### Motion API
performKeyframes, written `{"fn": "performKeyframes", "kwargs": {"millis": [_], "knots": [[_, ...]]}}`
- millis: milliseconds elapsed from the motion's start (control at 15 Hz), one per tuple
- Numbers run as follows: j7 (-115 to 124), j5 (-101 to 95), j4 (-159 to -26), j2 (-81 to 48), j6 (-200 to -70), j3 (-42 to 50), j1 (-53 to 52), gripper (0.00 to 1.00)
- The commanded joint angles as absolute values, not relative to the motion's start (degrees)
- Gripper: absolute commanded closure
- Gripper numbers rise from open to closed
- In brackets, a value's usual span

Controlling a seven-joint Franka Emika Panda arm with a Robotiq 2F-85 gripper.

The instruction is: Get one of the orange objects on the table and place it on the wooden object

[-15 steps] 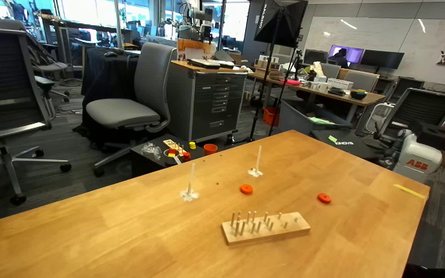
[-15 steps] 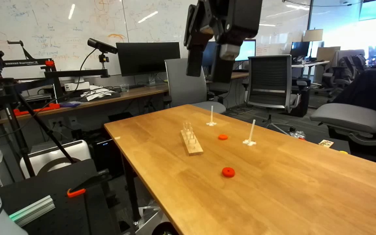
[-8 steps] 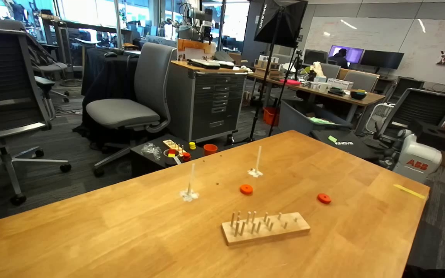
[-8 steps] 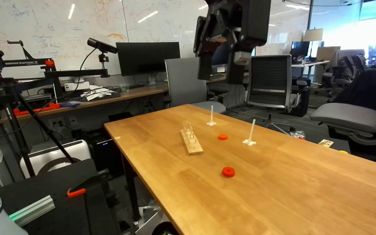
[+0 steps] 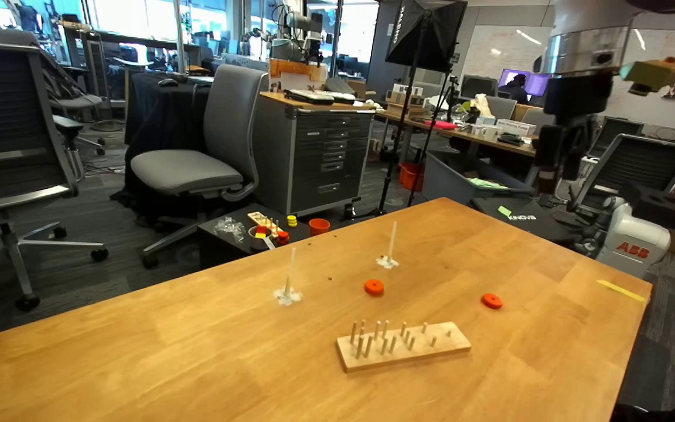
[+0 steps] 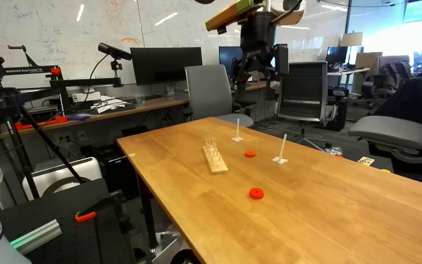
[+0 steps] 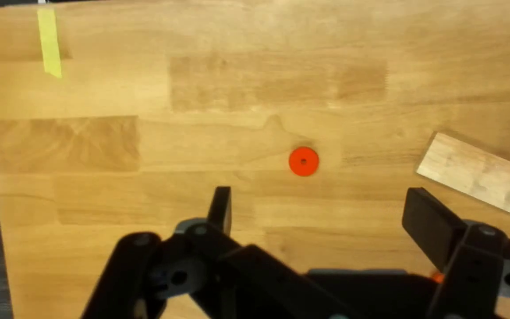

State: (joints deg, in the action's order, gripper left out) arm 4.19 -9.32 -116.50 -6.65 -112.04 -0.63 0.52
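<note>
The gripper (image 7: 318, 197) is spread wide with nothing in it, so imo centre it over the disc (image 5: 374, 287) on the surface (image 5: 156, 351) between block (image 5: 404, 352) and sticks (image 5: 392, 241), then drop straight down before pinching.

Room above orange disc (image 5: 374, 289); rods (image 5: 392, 241), pegged block (image 5: 402, 351) flanking

Two pale sticks (image 5: 392, 240) stand on your tabletop (image 5: 244, 351)

In both exterior views, you see at the foot of each stick a whitish patch (image 5: 387, 262). In the wrist view, you find a strip of yellow tape (image 7: 49, 42) near the tabletop's corner. In an exterior view, you have a grey chair (image 5: 223, 138) near a cabinet (image 5: 326, 158) with drawers, and in an exterior view, a dark monitor (image 6: 167, 66) before a whiteboard (image 6: 64, 22).
</note>
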Motion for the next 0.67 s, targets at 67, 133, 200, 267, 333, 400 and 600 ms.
{"fn": "performKeyframes", "kwargs": {"millis": [67, 133, 200, 267, 333, 400, 600], "knots": [[4.9, -9.9, -112.0, -11.2, -111.5, -0.8, -1.2, 0.00], [4.9, -9.9, -110.8, -12.5, -111.3, -0.8, -1.4, 0.00], [4.9, -9.9, -110.2, -13.1, -111.1, -0.8, -1.4, 0.00], [4.9, -9.9, -109.9, -13.3, -110.9, -0.7, -1.3, 0.00], [5.8, -10.7, -109.8, -14.4, -111.7, -0.7, -1.6, 0.00], [5.9, -10.7, -108.4, -16.2, -112.3, -0.9, -1.9, 0.00], [7.6, -12.5, -101.1, -24.4, -114.6, -2.1, -5.0, 0.00]]}}
